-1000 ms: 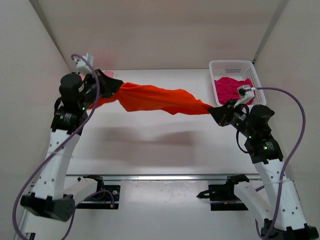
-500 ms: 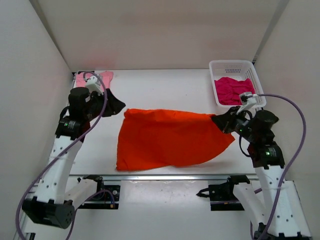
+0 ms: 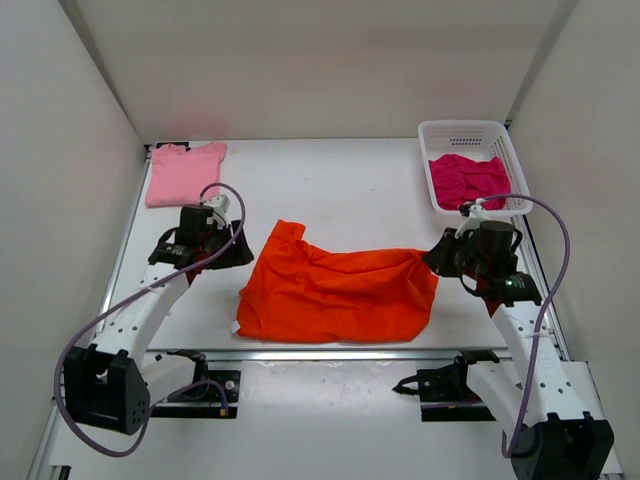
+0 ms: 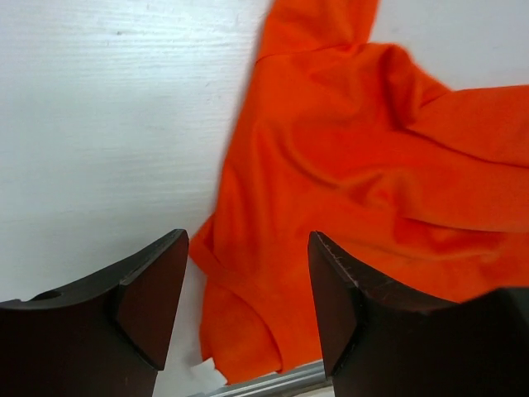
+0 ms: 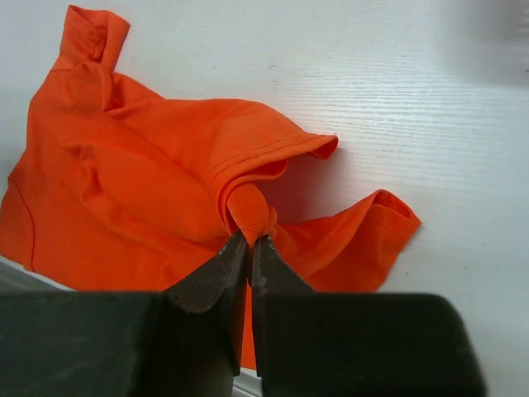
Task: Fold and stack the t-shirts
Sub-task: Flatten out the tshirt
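Note:
An orange t-shirt (image 3: 340,292) lies spread and rumpled on the white table near the front edge. My right gripper (image 3: 432,262) is shut on a pinched fold of the shirt's right corner (image 5: 250,215). My left gripper (image 3: 240,250) stands open just left of the shirt, its dark fingers (image 4: 153,285) wide apart above the shirt's left edge (image 4: 248,314), holding nothing. A light pink t-shirt (image 3: 185,172) lies flat at the back left. A magenta t-shirt (image 3: 467,178) is bunched inside the white basket (image 3: 465,130).
The white mesh basket stands at the back right corner. A metal rail (image 3: 330,353) runs along the table's front edge just below the orange shirt. White walls close in the left, right and back.
The orange shirt, stretched in the air between both grippers a second ago, has dropped flat onto the table. My left gripper opened and let it go, then moved down and forward. The right one lowered.

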{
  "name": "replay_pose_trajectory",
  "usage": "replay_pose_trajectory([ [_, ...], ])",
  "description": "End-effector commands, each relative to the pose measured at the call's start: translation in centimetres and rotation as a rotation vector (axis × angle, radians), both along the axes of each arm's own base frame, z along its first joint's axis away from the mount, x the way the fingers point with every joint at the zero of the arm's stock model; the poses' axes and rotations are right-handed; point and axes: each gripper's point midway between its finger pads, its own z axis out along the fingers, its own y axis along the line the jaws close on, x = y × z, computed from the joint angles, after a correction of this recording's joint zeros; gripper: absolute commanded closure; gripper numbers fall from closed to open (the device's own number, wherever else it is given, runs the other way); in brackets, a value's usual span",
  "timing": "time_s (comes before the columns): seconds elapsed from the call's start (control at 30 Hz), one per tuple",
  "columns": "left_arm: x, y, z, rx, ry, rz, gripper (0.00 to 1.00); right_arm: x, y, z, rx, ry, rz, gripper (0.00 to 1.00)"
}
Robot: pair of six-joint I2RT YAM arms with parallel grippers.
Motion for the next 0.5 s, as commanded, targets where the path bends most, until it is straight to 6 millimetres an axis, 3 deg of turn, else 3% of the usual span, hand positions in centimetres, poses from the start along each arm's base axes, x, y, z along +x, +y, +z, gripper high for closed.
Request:
replay_pose_trajectory([
  [0.0,-0.3,1.4,-2.2,0.153,0.021,0.022,0.29,0.8,0.1,1.1,-0.042,-0.071,0.019,1.0],
  [0.07,-0.7,1.3,-3.8,0.195,0.066,0.02,0.3,0.7,0.5,0.6,-0.022,-0.059,0.033,1.0],
  [0.13,-0.1,1.2,-4.1,0.202,0.085,0.034,0.29,0.8,0.8,0.7,-0.003,-0.067,0.038,1.0],
  [0.27,3.4,0.1,-2.5,0.216,0.052,0.079,0.28,0.8,1.3,0.1,0.001,-0.056,0.067,1.0],
  [0.33,5.2,-0.5,-2.7,0.177,0.059,0.09,0.27,0.7,1.7,-0.1,0.005,-0.044,0.076,1.0],
  [0.4,6.3,-1.4,-4.7,0.153,0.127,0.07,0.28,0.7,1.7,-0.1,0.0,-0.054,0.085,1.0],
  [0.47,7.6,-2.8,-5.5,0.102,0.137,0.052,0.31,0.8,1.7,0.2,0.007,-0.059,0.083,1.0],
])
